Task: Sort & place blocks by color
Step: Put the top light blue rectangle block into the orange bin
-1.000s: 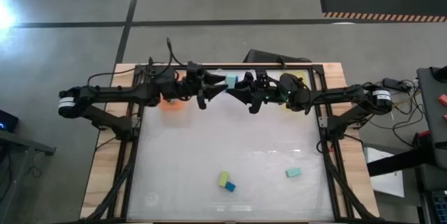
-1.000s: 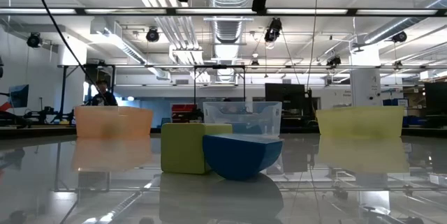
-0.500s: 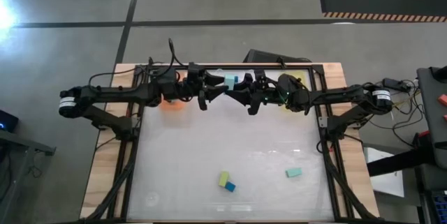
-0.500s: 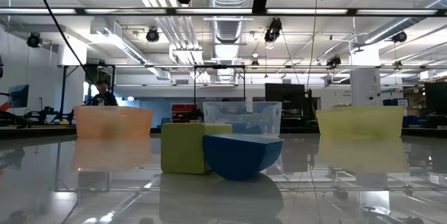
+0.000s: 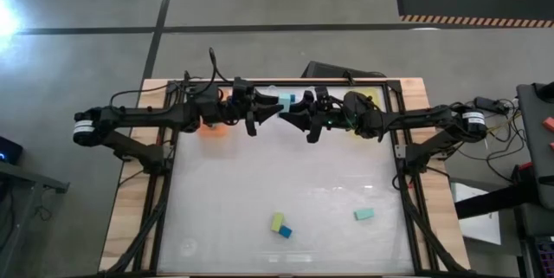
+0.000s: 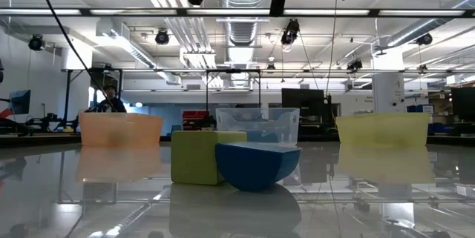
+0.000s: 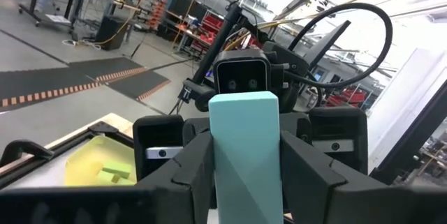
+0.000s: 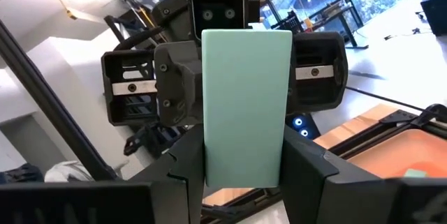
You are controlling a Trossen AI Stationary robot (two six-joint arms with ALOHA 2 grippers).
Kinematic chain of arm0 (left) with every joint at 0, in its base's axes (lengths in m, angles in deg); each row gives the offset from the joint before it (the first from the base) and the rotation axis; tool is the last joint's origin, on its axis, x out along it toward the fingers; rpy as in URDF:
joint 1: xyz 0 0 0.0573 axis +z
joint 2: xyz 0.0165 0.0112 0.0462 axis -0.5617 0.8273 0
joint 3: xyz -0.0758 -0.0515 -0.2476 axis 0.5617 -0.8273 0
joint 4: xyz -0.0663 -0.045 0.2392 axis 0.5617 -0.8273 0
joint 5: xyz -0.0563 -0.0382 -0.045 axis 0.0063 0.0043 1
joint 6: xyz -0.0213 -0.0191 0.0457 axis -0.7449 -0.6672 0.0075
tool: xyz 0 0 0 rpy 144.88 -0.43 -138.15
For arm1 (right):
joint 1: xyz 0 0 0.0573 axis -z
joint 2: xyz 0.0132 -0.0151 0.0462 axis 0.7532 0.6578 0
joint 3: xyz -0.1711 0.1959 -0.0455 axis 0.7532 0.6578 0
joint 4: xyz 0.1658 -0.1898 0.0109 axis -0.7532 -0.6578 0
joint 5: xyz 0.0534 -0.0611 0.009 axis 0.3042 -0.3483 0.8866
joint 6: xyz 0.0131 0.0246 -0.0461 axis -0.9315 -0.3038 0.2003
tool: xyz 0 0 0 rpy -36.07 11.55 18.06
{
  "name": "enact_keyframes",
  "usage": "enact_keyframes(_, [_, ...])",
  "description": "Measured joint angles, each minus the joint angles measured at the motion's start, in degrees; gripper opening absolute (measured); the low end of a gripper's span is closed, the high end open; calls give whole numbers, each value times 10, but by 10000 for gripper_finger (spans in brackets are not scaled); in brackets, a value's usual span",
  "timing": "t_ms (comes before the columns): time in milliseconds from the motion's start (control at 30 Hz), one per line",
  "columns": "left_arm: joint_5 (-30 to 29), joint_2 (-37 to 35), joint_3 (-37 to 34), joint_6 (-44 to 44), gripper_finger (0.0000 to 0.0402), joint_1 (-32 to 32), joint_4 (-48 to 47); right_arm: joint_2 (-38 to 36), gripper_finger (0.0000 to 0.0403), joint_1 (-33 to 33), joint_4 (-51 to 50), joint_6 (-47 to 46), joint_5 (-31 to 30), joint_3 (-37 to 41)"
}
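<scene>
Pale teal block (image 5: 286, 102) hangs in mid-air over the table's far edge, pinched at once between the left gripper (image 5: 270, 109) and the right gripper (image 5: 293, 113), whose fingers meet tip to tip and clamp on opposite ends of it. Near the front, a yellow-green block (image 5: 277, 222) touches a dark blue block (image 5: 285, 232); another teal block (image 5: 363, 215) lies well apart.

— What carries everything?
— A glossy white table (image 5: 260, 183) in a wooden frame.
— What lies on it?
— A yellow-green block (image 5: 277, 222) touching a blue block (image 5: 285, 232), and a teal block (image 5: 363, 215) apart, all well clear of both grippers. Orange tray (image 6: 120, 129), clear tray (image 6: 257, 124), yellow tray (image 6: 382, 129) stand beneath them.
</scene>
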Motion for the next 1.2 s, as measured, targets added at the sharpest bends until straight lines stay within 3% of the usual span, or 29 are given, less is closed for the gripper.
enact_keyframes(267, [0, 4, 0, -1, 119, 0, 3, 0, 123, 0, -3, 0, 0, 0])
enact_keyframes(533, [0, 2, 0, 4, 122, -1, 3, 2, 211, 0, -20, -4, 0, 0])
enact_keyframes(800, [0, -7, 0, 2, 123, 5, -13, -12, 232, 1, -87, -12, 0, 0])
enact_keyframes(1200, [-51, -56, 21, -30, 124, 66, -339, -83, 221, 1, -247, -12, -2, 0])
